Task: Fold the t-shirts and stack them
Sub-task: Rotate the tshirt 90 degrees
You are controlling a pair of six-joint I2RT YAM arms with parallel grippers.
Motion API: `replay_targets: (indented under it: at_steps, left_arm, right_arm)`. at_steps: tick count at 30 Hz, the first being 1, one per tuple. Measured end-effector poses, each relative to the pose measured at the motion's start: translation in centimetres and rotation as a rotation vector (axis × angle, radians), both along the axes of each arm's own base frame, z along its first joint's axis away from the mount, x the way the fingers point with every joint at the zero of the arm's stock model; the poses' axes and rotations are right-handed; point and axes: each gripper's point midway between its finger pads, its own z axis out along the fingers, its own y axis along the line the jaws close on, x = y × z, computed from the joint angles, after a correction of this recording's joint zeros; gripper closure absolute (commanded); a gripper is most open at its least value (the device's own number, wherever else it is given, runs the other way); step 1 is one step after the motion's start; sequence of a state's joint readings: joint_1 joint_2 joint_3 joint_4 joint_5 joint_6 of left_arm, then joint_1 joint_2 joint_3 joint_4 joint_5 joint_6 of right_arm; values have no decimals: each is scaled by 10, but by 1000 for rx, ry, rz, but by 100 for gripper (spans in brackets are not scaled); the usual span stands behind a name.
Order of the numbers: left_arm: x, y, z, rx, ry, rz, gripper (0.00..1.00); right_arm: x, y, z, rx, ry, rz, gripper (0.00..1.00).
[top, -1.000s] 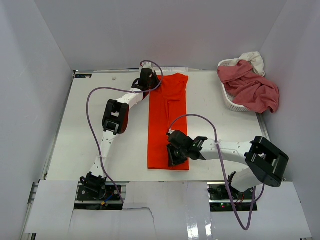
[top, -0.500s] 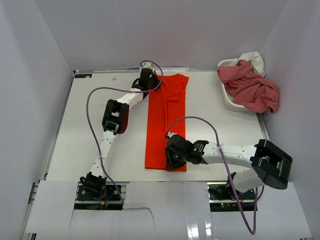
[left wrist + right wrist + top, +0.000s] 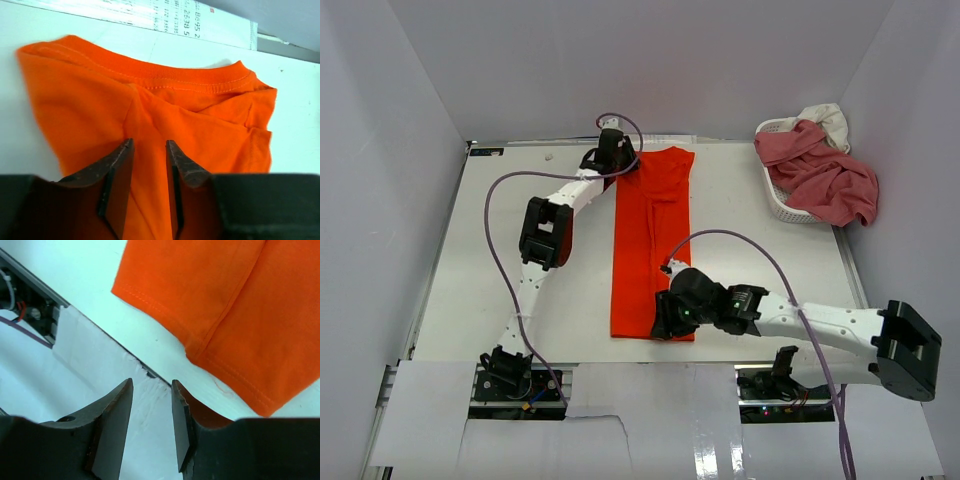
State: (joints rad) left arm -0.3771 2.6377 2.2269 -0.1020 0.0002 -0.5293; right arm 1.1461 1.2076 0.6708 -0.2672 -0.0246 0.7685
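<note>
Top view: bright orange-red short-sleeved t-shirt (image 3: 653, 250) lies flat on the white tabletop (image 3: 520, 220), folded into a long narrow strip that runs from the far edge toward the arm bases.

The left gripper (image 3: 612, 158) sits at the strip's far left corner and hides the cloth there. The right gripper (image 3: 666, 318) sits over the near right corner and covers the hem. Jaw gaps cannot be made out from above.

Left wrist view: gripper (image 3: 149, 147) is low over the collar end. The jaws stand narrowly apart, orange cloth shows through the gap, and no fold is pinched. The ribbed neckline and a tucked sleeve are plain here but not from above. The lower part of the shirt is cut off by the gripper body. The print on a strip along the far tabletop edge is too small to read.

Right wrist view: gripper (image 3: 152, 385) has its jaws narrowly apart with only white surface between them and nothing held. The stitched hem corner lies just beyond the tips and apart from them. An orange patch by one jaw could be cloth or a reflection; I cannot tell which.

The white perforated plastic basket (image 3: 775, 200) is at the far right, well apart from the strip. A dusty rose-pink shirt (image 3: 825, 180) drapes over its rim and hides most of it. A cream-white shirt (image 3: 825, 115) is only partly visible behind.
</note>
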Motion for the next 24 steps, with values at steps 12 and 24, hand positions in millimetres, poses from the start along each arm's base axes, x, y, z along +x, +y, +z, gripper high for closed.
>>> replay_targets:
  at_steps: [12, 24]
  left_arm:
    - [-169, 66, 163, -53, 65, 175, 48]
    - [-410, 122, 22, 118, 386, 97, 15]
  right_arm:
    - [12, -50, 25, 31, -125, -160, 39]
    - [28, -90, -19, -77, -133, -269, 0]
